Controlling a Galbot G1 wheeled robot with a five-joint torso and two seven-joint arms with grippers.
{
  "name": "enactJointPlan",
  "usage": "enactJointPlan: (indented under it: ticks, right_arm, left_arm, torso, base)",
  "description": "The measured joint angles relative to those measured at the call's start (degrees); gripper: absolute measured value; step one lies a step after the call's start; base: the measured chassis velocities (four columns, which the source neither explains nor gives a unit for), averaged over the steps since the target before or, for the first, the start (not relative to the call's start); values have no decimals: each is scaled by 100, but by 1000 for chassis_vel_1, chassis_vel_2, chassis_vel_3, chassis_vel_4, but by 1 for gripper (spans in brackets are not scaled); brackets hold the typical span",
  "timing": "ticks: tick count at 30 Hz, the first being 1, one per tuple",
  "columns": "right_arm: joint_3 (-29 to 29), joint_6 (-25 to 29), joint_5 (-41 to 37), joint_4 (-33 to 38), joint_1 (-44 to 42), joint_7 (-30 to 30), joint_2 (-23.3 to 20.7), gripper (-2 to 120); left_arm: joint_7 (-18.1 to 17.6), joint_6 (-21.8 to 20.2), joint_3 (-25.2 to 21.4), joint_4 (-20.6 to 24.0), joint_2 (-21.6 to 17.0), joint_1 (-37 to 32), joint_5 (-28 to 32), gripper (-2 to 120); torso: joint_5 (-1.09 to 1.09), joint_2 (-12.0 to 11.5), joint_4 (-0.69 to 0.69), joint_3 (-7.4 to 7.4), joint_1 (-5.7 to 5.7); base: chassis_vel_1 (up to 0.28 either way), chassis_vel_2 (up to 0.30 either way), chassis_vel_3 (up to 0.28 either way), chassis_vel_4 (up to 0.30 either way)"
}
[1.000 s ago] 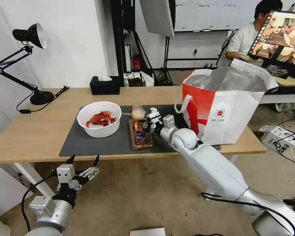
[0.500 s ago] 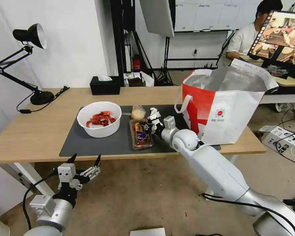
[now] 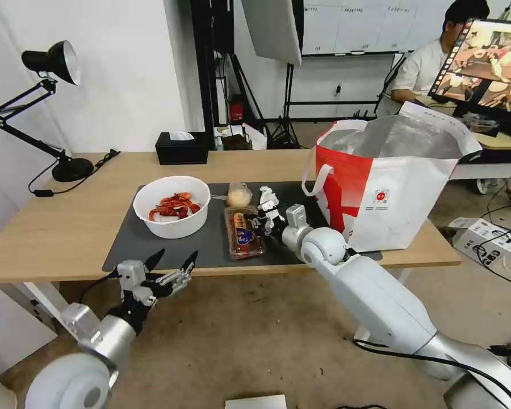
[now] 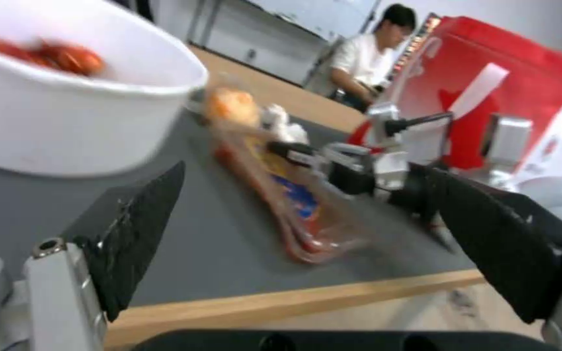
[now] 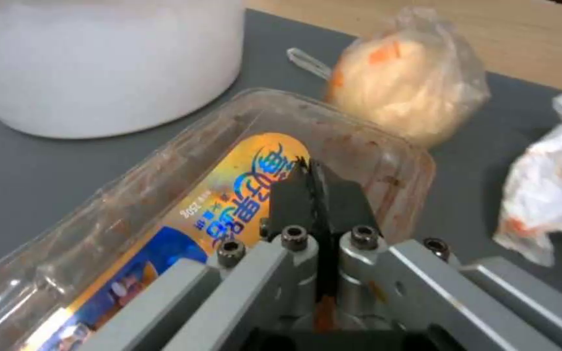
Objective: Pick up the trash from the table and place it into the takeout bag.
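On the table (image 3: 51,227), the dark mat (image 3: 153,250) holds the trash: a white bowl (image 3: 171,213) of red shells, a clear tray (image 3: 244,232), a small bag with a yellowish lump (image 3: 239,196) and a crumpled tissue (image 3: 266,195). My right gripper (image 3: 261,218) is at the tray's right side, its fingers pressed together on the tray's (image 5: 164,195) rim, tips (image 5: 312,168) over the label. The lump bag (image 5: 405,83) and tissue (image 5: 548,175) lie just beyond. My left gripper (image 3: 173,263) hangs open over the table's front edge, in front of the bowl (image 4: 66,102). The takeout bag (image 3: 392,187) stands open at the right.
A black tissue box (image 3: 181,149) and a black desk lamp (image 3: 57,102) stand at the table's back and left. A person sits at a monitor (image 3: 482,62) behind the bag. Bare floor lies in front of the table, with boxes and cables at the right.
My left gripper has risen and moved right, its fingertips over the table's front edge. My right arm has shifted slightly right, staying at the tray.
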State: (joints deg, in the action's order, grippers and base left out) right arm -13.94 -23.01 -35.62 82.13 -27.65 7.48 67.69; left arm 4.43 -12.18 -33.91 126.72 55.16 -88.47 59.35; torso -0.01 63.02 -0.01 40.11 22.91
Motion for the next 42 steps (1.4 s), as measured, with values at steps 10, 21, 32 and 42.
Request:
enactJointPlan:
  ticks: [10, 21, 32, 42]
  right_arm:
    - [-146, 6, -1, -101, 168, 13, 77, 0]
    - [-77, 4, 2, 186, 19, -13, -98, 0]
    - [71, 1, 9, 353, -183, -22, -212, 0]
    - [106, -12, 8, 420, -214, -22, -246, 0]
  left_arm:
    - [-185, -444, 537, -486, -520, 817, 2034, 100]
    - [-639, -484, 1483, -1293, -378, 2086, 2730, 100]
    - [-1095, -529, 2160, -1810, -81, 2774, 2864, 100]
    - [-1371, -719, 2433, -2035, 24, 3086, 2982, 100]
  torso:
    - [1, 0, 1, 0, 0]
    - [1, -1, 0, 0, 1]
    - [1, 0, 0, 0, 1]
    - [1, 0, 1, 0, 1]
  base:
    - [0, 0, 0, 0]
    - [0, 0, 0, 0]
    - [0, 0, 0, 0]
    - [0, 0, 0, 0]
